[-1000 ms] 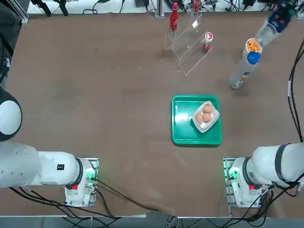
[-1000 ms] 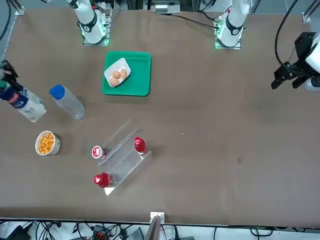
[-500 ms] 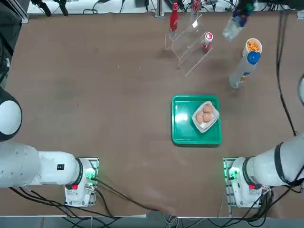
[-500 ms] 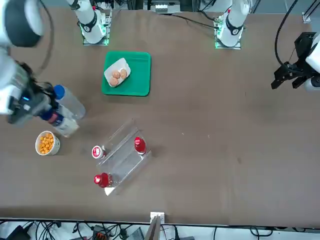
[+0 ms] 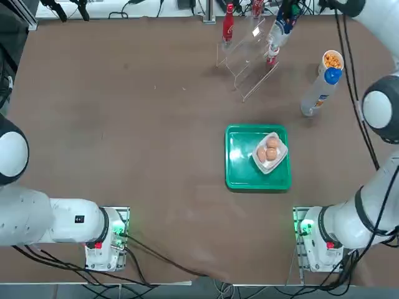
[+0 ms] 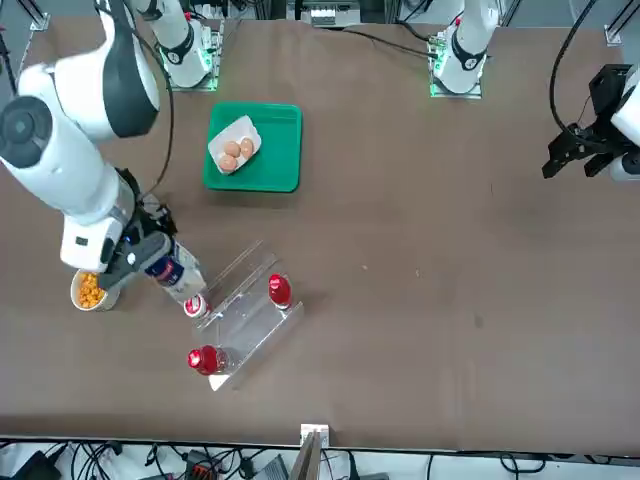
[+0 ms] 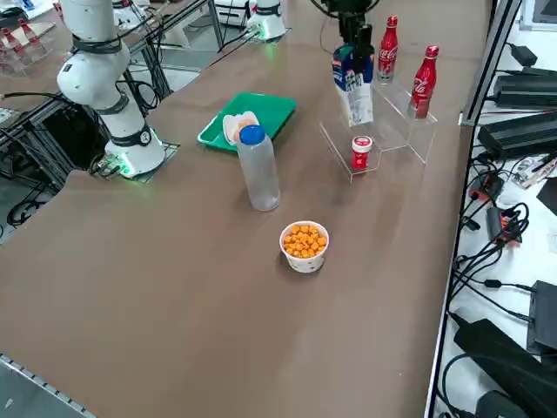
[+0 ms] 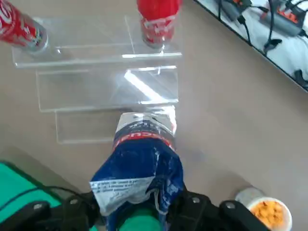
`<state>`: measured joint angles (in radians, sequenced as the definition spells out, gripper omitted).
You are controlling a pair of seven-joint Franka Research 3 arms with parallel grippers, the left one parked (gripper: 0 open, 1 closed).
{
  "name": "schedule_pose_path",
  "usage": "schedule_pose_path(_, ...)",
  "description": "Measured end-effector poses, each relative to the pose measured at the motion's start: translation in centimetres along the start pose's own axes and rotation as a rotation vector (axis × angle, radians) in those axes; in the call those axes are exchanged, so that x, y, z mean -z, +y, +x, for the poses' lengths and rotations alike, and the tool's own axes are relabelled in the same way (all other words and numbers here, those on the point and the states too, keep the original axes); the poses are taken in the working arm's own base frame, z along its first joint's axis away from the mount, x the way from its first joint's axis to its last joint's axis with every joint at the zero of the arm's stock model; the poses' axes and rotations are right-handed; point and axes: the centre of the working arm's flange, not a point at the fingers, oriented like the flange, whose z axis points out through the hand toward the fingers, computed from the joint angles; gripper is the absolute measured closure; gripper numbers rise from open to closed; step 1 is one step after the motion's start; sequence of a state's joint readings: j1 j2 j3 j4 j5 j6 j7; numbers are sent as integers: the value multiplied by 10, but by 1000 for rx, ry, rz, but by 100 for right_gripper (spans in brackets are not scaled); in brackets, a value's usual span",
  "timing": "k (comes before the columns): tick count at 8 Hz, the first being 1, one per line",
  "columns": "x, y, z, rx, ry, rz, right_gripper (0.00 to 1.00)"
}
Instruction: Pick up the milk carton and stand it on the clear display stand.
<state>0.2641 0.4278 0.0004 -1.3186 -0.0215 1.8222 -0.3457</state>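
Observation:
The milk carton [image 5: 276, 31] is dark blue and white and hangs in the air, held at its top by my right gripper [image 5: 287, 10], which is shut on it. It is tilted, with its base over the right end of the clear display stand [image 5: 246, 61], just above a small red can [image 5: 272, 53]. In the right side view the carton [image 7: 352, 85] hangs below the gripper [image 7: 352, 37], over the stand [image 7: 387, 122]. In the wrist view the carton [image 8: 142, 159] points at the stand's lower steps [image 8: 106, 89]. Two red cola bottles [image 7: 388, 39] [image 7: 424, 80] stand on the stand.
A tall bottle with a blue cap [image 5: 320, 90] and a cup of orange snacks [image 5: 331, 60] stand right of the stand. A green tray [image 5: 240, 171] holding a dish of eggs [image 5: 270, 151] lies nearer the arm bases.
My right gripper has carried the carton leftward from the table's far right edge, past the snack cup, to the right end of the clear stand.

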Motion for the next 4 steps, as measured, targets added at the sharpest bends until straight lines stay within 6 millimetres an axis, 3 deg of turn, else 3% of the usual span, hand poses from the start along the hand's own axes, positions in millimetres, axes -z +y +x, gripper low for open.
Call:
schedule_pose_path(2,-19,-18,20,27,41,5,52)
schedule_pose_path(4,-32,-49,37,72,57,7,52)
